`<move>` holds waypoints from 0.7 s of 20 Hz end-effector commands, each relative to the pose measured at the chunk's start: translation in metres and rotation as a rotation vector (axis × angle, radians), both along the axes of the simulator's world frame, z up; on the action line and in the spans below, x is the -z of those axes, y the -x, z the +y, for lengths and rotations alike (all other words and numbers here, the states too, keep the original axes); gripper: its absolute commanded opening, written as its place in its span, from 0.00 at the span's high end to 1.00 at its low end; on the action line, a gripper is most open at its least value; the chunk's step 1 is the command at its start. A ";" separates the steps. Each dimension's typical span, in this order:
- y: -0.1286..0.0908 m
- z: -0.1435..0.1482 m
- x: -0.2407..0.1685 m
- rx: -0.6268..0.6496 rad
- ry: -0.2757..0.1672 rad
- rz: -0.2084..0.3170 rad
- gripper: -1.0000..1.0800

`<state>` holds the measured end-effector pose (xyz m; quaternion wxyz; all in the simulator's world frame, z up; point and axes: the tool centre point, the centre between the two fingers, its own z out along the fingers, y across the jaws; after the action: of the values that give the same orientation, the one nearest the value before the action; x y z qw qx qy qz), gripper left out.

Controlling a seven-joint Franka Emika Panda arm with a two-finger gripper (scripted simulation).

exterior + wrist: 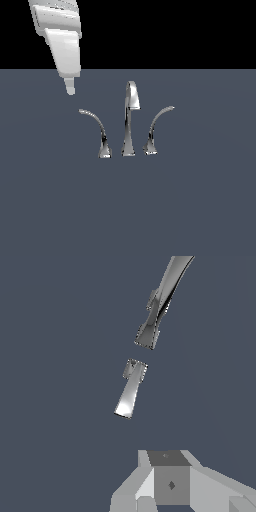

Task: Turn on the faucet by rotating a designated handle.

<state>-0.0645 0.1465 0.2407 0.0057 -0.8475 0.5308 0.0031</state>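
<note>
The chrome faucet (129, 122) stands mid-scene in the exterior view, its tall spout bent over at the top. The handle (96, 125) is the thin arched lever on the exterior view's left, rising from a narrow base and hooking over at its tip. My gripper (70, 90) hangs above and slightly left of that tip, apart from it, fingers together and holding nothing. In the wrist view my gripper (171, 481) points toward a short flaring chrome piece (130, 390) and a long curved chrome piece (161, 303). I cannot tell which faucet parts these are.
A mirror-image lever (157, 125) with a similar base stands on the exterior view's right of the spout. Everything rests on a flat dark grey surface (200, 200).
</note>
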 end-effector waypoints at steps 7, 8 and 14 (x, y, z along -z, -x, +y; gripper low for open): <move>-0.035 -0.004 0.034 0.155 0.006 0.001 1.00; -0.039 -0.005 0.037 0.172 0.007 0.001 1.00; -0.059 -0.010 0.056 0.259 0.011 0.002 1.00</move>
<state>-0.0103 0.1379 0.1890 0.0012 -0.7786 0.6276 0.0008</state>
